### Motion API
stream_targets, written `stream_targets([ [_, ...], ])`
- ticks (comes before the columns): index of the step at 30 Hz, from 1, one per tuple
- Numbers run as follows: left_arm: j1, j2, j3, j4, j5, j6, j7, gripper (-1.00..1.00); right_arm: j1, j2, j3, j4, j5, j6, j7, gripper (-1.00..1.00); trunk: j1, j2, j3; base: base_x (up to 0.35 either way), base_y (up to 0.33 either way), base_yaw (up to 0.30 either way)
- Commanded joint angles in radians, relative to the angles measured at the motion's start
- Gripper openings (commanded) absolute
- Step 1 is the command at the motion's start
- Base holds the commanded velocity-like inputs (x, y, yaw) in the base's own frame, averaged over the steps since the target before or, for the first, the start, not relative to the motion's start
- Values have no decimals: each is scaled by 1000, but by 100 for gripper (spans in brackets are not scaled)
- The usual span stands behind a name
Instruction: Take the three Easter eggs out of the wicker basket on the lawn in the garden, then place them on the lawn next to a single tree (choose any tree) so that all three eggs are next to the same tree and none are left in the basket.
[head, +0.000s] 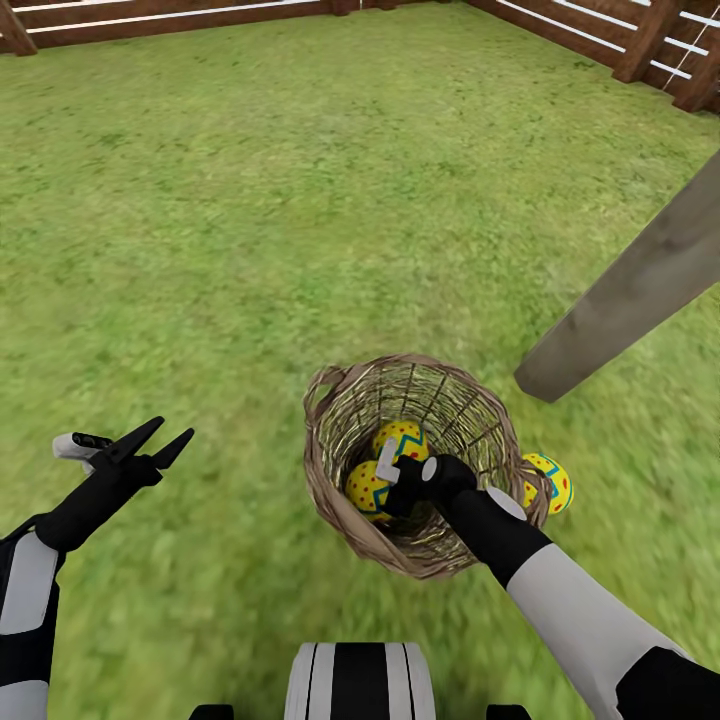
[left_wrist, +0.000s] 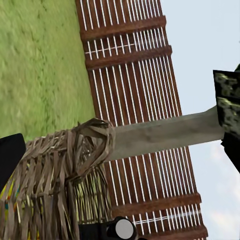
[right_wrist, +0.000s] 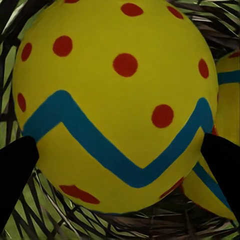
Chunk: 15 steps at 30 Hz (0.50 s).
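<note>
The lawn (head: 300, 200), mottled green and flat, runs open to the slatted brown fence (head: 150, 15) at twelve o'clock. A smooth grey-brown tree trunk (head: 630, 290) leans in from two o'clock. The wicker basket (head: 340, 510), round and loosely woven, sits at six o'clock. The right arm reaches down inside it; the right gripper (right_wrist: 120, 165) straddles a yellow, red-dotted egg (right_wrist: 115, 100), black fingertips (right_wrist: 15, 165) at either flank, though whether it is clamped I cannot tell. A second egg (head: 365, 488) lies beside it. A third egg (head: 550, 482) rests on the grass against the basket's three-o'clock side. The left gripper (head: 160, 442) hovers spread at nine o'clock, well clear.
</note>
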Motion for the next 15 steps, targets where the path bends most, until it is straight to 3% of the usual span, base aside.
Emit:
stream_targets([
  [1, 0, 0, 0, 1, 1, 5, -2, 100, -1, -1, 3, -2, 8, 4, 6, -100, 0, 0, -1, 0, 0, 0],
  [9, 0, 0, 0, 0, 0, 5, 0, 100, -1, -4, 3, -13, 8, 44, 11, -100, 0, 0, -1, 0, 0, 0],
  [12, 0, 0, 0, 0, 0, 5, 0, 100, -1, -6, -2, -15, 15, 54, 87, -100, 0, 0, -1, 0, 0, 0],
  [15, 0, 0, 0, 0, 0, 5, 0, 100, -1, -7, -7, -20, 46, 55, 106, -100, -1, 0, 3, 0, 0, 0],
])
